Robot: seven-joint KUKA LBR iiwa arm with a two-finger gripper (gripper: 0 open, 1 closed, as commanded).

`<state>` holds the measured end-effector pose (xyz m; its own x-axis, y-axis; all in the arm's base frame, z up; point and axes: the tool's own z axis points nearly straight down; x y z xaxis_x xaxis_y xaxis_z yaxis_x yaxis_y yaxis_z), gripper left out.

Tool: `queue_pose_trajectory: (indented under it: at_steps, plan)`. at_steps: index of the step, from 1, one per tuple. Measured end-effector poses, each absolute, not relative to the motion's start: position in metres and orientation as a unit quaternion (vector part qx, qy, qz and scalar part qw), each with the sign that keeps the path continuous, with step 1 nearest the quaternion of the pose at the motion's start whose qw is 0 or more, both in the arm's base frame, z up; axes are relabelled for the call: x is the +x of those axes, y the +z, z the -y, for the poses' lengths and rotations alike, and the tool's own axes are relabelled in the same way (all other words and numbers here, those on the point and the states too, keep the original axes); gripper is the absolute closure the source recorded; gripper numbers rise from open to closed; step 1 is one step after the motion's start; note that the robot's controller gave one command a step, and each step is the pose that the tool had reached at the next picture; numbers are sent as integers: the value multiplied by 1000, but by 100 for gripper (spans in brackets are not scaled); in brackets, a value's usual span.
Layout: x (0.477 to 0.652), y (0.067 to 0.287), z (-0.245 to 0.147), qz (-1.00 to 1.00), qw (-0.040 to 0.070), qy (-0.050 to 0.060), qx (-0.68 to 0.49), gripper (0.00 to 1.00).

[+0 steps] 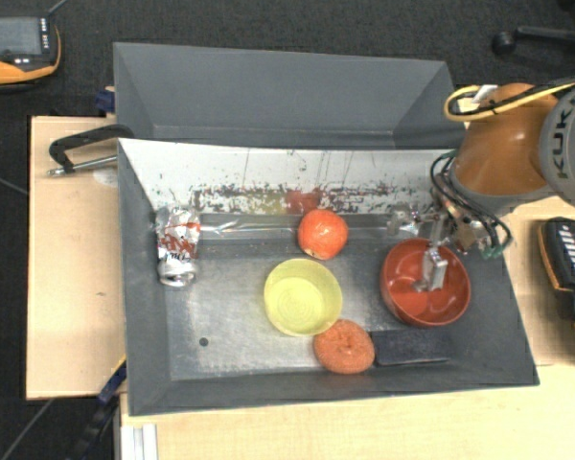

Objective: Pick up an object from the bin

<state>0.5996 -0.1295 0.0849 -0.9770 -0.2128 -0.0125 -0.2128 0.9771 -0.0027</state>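
Observation:
My gripper (433, 276) hangs at the right side of the bin, directly over the inside of a red bowl (410, 300) and low into it. The red bowl stands upright against the right wall. Nothing shows held in the gripper. A round orange-red fruit (322, 234) lies to the left of the bowl, near the back wall. A flat black object (412, 347) lies just in front of the red bowl, on the floor of the bin.
A yellow bowl (302, 298) sits mid-bin, with an orange scrubbing pad (345, 346) touching its front right. A crushed red-and-white can (178, 245) lies at the left wall. The arm with its orange cover and cables reaches in from the right.

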Motion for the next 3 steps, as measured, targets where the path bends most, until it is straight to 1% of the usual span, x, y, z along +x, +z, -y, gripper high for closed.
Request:
queue_pose_trajectory:
  at_steps: [1, 2, 3]
  plan:
    - [597, 71, 69, -992, 7, 1, -125, 0]
    - [588, 72, -47, -998, 9, 4, -60, 0]
    - [590, 74, -41, -998, 11, 1, -58, 100]
